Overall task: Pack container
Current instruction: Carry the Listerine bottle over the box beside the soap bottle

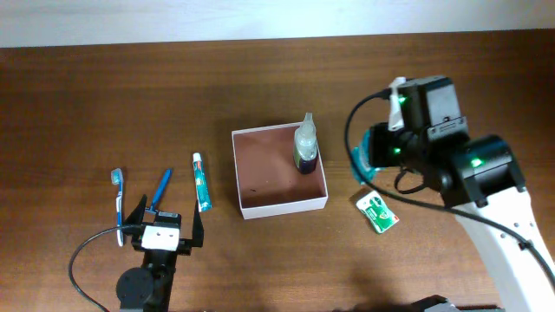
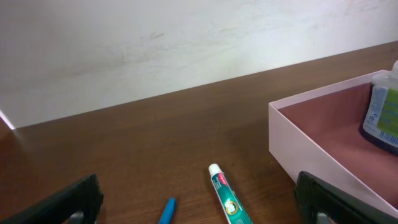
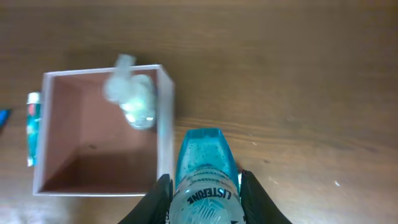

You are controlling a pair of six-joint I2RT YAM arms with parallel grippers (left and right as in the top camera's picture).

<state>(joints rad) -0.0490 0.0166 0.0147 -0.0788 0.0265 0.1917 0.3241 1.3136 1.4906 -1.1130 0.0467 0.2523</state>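
Observation:
The container [image 1: 269, 173] is a square white-walled box with a reddish-brown floor at the table's middle. A clear spray bottle with dark liquid [image 1: 305, 147] stands upright in its far right corner. My right gripper [image 3: 202, 190] is shut on a teal Listerine bottle [image 3: 202, 165], held above the table just right of the container's right wall [image 3: 165, 124]; from overhead the Listerine bottle [image 1: 362, 163] pokes out under the right arm. My left gripper [image 1: 166, 218] stands wide open near the front left, holding nothing, with a toothpaste tube [image 2: 229, 199] lying between its fingers' lines.
Left of the container lie the toothpaste tube [image 1: 201, 182], a blue stick-shaped item [image 1: 159, 191] and a blue toothbrush [image 1: 119, 195]. A small green and white pack [image 1: 376, 212] lies on the table to the container's right, below the right arm.

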